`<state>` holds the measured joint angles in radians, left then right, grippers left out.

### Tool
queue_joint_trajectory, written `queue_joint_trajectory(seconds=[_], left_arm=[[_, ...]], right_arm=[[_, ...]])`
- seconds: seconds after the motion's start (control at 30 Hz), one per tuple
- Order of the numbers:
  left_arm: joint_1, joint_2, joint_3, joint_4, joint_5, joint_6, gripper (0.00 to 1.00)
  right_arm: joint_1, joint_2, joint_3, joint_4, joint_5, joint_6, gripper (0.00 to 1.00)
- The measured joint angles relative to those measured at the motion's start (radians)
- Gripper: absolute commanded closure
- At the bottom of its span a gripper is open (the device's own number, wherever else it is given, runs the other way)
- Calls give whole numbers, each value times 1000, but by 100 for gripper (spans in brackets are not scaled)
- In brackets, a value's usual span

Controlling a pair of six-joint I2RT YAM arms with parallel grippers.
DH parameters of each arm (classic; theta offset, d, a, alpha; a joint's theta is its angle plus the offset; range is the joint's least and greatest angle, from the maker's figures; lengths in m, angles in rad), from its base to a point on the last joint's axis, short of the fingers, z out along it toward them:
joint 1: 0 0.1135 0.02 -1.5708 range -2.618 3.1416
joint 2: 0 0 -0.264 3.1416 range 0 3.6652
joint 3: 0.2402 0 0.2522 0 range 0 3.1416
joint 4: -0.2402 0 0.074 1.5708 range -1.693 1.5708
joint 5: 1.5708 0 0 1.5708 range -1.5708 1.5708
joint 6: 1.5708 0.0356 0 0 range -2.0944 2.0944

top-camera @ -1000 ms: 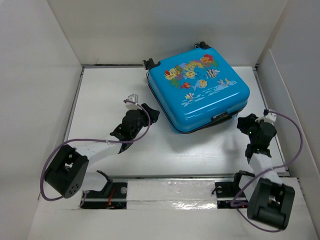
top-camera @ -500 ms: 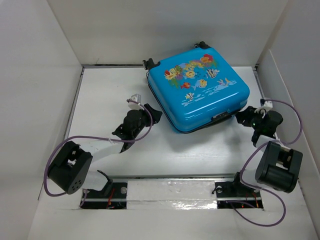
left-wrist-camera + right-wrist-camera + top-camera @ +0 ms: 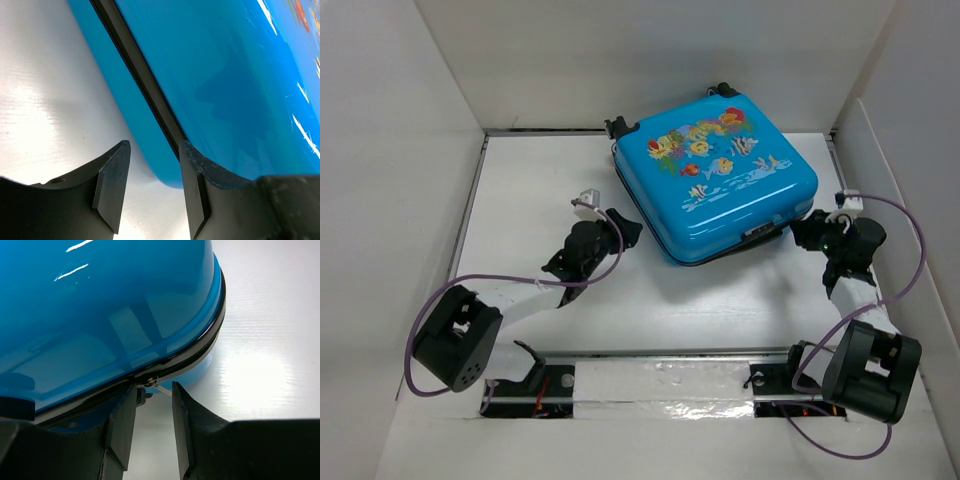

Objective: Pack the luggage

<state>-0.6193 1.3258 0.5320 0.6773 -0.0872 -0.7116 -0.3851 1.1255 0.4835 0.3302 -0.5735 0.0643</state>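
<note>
- Here, the closed luggage [image 3: 715, 180] lay flat on the desk [image 3: 540, 170], directly ahead of both hands.
- The left hand [image 3: 154, 150] had its fingers apart, with the lower shell's edge just in front of the gap.
- The right hand [image 3: 153, 390] had its fingers narrowly apart, with the small zipper pull [image 3: 151, 383] between them, not clamped.
- Risk: if the right hand closed off-centre, it could flick the pull aside and grip nothing, or push the case away across the smooth desk.

Bright even overhead light, white glare streaks on the glossy luggage [image 3: 100, 305], soft-focus near wrist-view edges.
</note>
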Motion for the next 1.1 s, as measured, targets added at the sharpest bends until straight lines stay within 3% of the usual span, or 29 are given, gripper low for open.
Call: queue_joint_trajectory(seconds=[0.4,0.57,0.67,0.8,0.9,1.1], left_arm=[[22,1,-1,8,11,0,58],[37,9,-1,21,21,0,55],[51,26,0,29,27,-7,45],[78,47,2,47,33,-48,12],[122,75,17,76,47,-106,3],[273,249,206,128,77,-226,1]], right_arm=[[0,121,18,13,-43,19,58],[0,155,25,51,-75,38,67],[5,181,26,101,-84,58,73],[20,208,26,161,-84,89,90],[21,222,19,196,-76,117,99],[35,199,-30,264,-30,154,100]])
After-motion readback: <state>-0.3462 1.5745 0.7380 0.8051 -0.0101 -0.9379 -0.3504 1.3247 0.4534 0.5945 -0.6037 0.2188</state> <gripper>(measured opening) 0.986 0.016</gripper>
